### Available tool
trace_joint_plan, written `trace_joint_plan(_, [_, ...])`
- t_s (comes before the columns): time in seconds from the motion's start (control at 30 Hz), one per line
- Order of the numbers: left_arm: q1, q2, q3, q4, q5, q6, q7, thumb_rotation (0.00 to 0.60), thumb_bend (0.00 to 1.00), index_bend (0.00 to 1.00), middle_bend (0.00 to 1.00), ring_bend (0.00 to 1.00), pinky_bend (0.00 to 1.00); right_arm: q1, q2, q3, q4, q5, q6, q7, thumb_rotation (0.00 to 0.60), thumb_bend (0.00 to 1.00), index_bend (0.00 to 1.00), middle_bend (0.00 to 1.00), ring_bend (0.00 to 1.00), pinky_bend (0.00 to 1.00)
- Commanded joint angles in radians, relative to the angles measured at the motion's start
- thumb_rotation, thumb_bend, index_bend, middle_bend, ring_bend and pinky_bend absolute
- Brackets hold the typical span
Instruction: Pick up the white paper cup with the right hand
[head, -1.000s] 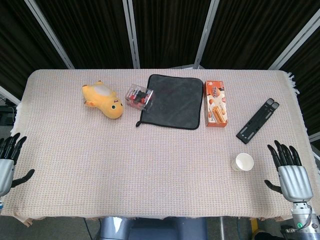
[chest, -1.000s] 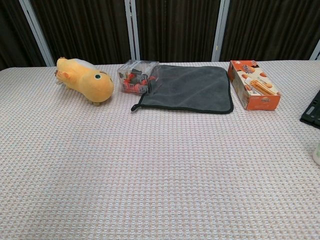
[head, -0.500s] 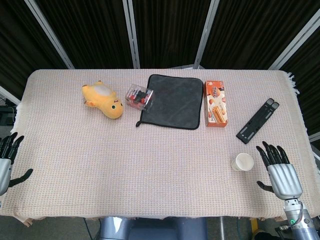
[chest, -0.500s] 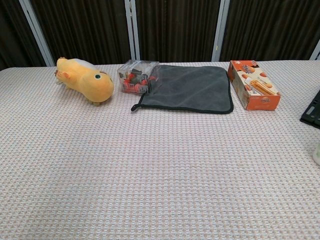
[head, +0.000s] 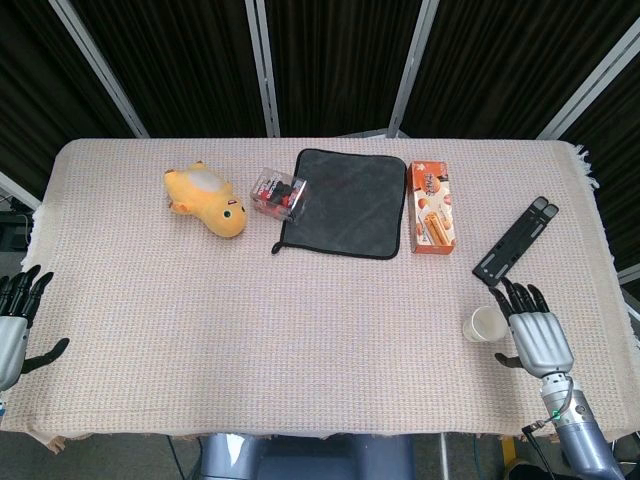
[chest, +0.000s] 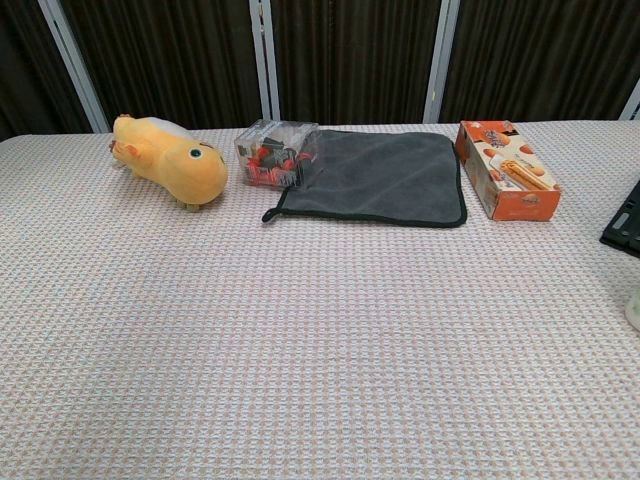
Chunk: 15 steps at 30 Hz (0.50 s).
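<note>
The white paper cup (head: 483, 323) stands upright near the table's front right; in the chest view only a sliver of the cup (chest: 634, 309) shows at the right edge. My right hand (head: 532, 329) hovers just right of the cup, fingers spread and pointing away, holding nothing; whether it touches the cup is unclear. My left hand (head: 14, 322) sits off the table's left front edge, fingers apart and empty. Neither hand appears in the chest view.
A black folding stand (head: 511, 250) lies just behind the cup and right hand. Further back are an orange snack box (head: 432, 207), a dark grey cloth (head: 346, 202), a clear box of red items (head: 279, 192) and a yellow plush toy (head: 207, 198).
My right hand has moved left and forward, from well right of the cup to right beside it. The left hand has barely shifted. The cup has not moved.
</note>
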Motion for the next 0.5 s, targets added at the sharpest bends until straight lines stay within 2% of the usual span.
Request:
trace_joint_plan(0.03, [-0.001,0.0,0.0,0.0,0.001,0.0,0.001,0.6,0.15,0.0,0.0,0.0,0.0,0.011,-0.022,0.0,0.02,0.022,-0.015,-0.016,0.6,0.08,0.15,0.0,0.0,0.0])
trace_joint_plan(0.5, [-0.006,-0.008,0.002,0.001,0.0,-0.008,0.018,0.6,0.15,0.0,0.0,0.0,0.0,0.048,-0.07,0.007,0.08,0.102,-0.064,-0.035,0.6,0.12,0.22,0.0,0.0,0.0])
